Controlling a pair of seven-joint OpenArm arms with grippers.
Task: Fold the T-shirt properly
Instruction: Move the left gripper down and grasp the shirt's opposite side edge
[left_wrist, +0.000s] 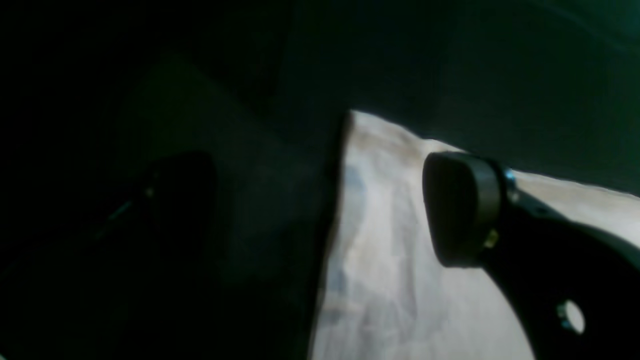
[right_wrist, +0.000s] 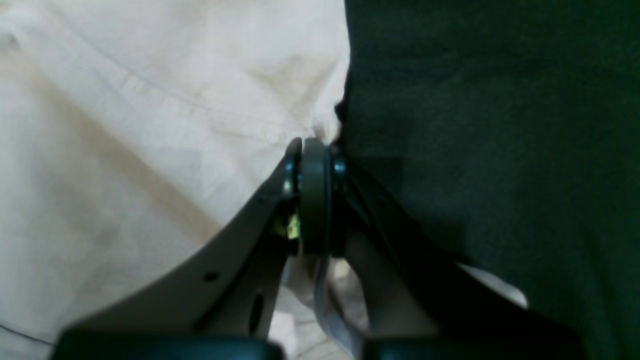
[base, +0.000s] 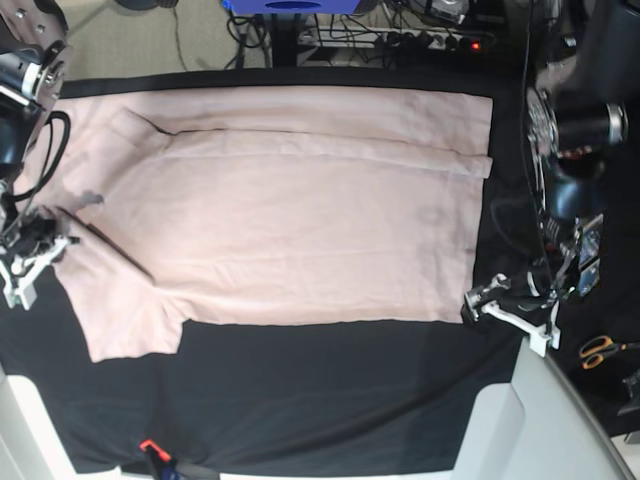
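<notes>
Pinching the T-shirt (base: 290, 230) by the left edge, the right gripper (right_wrist: 312, 150) could slip; the left gripper (left_wrist: 320, 210) is spread wide.

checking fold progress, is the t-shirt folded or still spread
Partly folded: the T-shirt lies mostly spread on the table, with its far edge turned over in a strip.

A: What covers the table (base: 330, 390)?

B: A black table cloth (base: 300, 420), running nearly edge to edge.

A: And on the cloth?

B: The T-shirt (base: 300, 210), pale pink, spread flat across the far half, its far long side folded over. One sleeve points toward the near left corner.

A: Anything else?

B: Orange-handled scissors (base: 600, 350) lie at the right edge, on the cloth.
</notes>
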